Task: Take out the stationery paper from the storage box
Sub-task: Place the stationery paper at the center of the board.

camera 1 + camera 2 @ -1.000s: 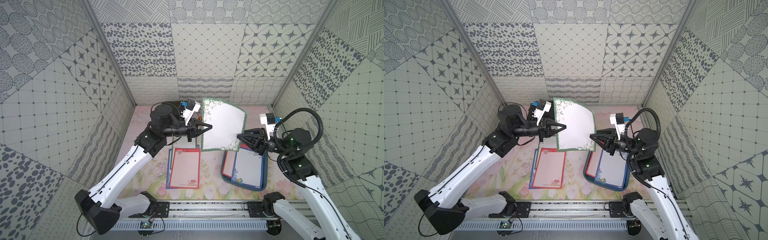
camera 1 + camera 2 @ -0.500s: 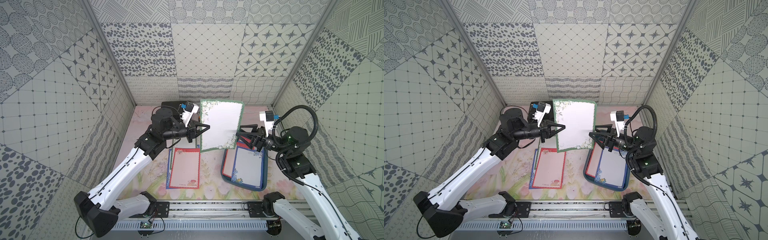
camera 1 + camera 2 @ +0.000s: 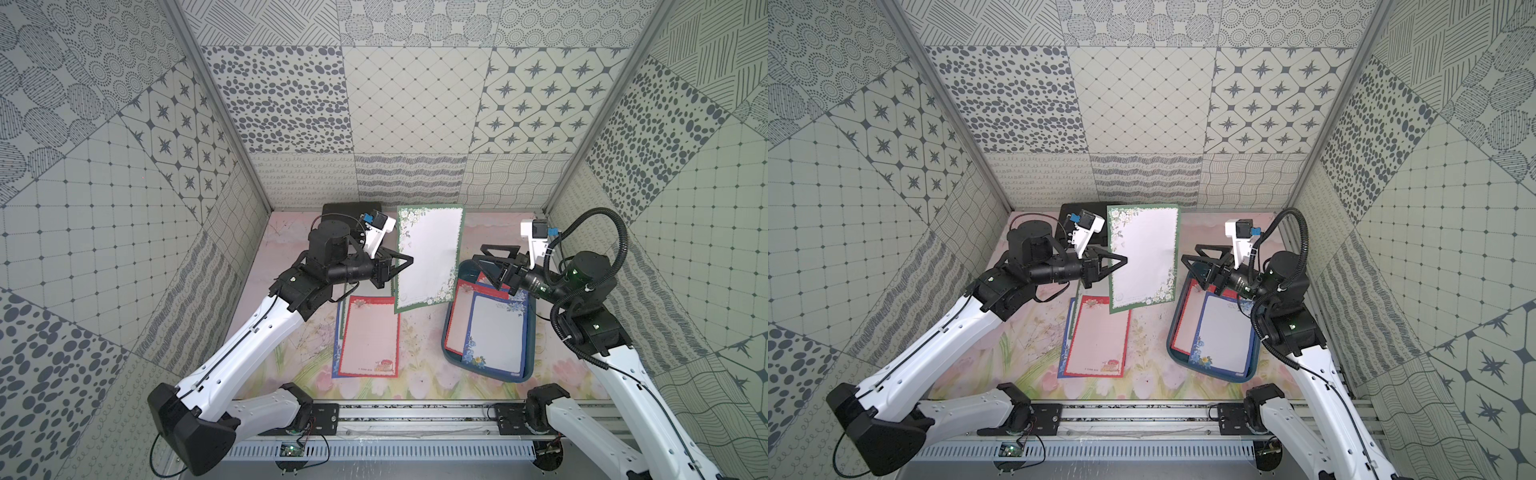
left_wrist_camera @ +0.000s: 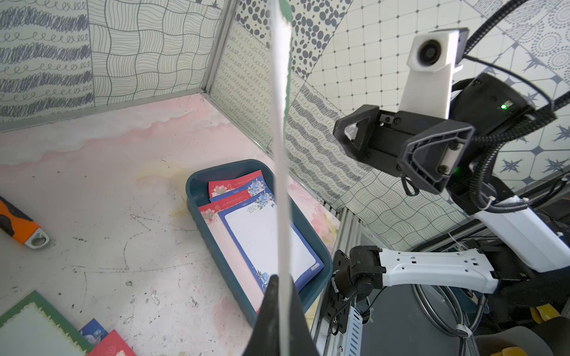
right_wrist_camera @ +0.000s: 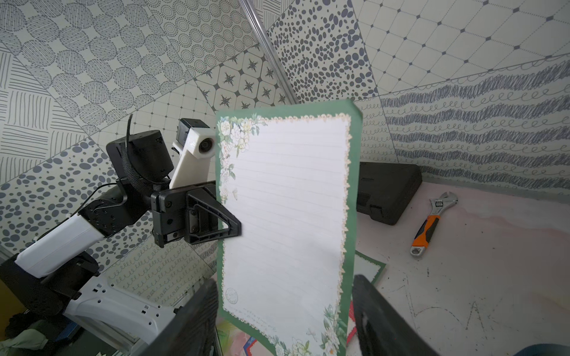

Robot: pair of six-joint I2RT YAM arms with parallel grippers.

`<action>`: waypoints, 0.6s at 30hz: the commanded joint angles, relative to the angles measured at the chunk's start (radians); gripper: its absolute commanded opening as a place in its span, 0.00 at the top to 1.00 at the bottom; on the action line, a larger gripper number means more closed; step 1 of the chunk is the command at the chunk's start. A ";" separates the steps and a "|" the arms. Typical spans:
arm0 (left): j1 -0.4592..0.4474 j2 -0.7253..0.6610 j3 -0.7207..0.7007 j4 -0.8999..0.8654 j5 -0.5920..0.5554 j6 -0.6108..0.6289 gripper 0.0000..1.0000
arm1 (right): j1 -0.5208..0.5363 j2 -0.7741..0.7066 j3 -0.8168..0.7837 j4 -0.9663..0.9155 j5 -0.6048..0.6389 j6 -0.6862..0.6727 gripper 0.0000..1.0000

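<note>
The left gripper [image 3: 404, 262] clamps the left edge of a green-bordered stationery paper [image 3: 428, 257], holding it upright in mid-air — clear of the table [image 3: 419, 345]. The right gripper [image 3: 482, 259], jaws apart, hangs just off the sheet's right edge, above the storage box [image 3: 451, 332] — other sheets [image 3: 496, 332] lie inside.

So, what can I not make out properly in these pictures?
Black case: largely behind the left arm in both top views.
Wrench: cut off by the picture edge in the left wrist view.
Lower sheets in the storage box, every view: under the blue-bordered sheet, uncountable.
Small print on the green-bordered sheet: blurred in the right wrist view.
</note>
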 commanded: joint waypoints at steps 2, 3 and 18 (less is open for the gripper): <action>0.018 0.015 0.018 -0.170 -0.078 0.005 1.00 | 0.005 0.003 0.016 0.055 0.032 0.001 0.30; 0.025 0.027 0.025 -0.209 -0.077 0.004 1.00 | 0.005 0.001 0.012 0.057 0.037 0.005 0.30; 0.179 0.222 0.059 -0.443 0.078 -0.011 1.00 | 0.005 -0.039 -0.006 0.021 0.030 0.011 0.30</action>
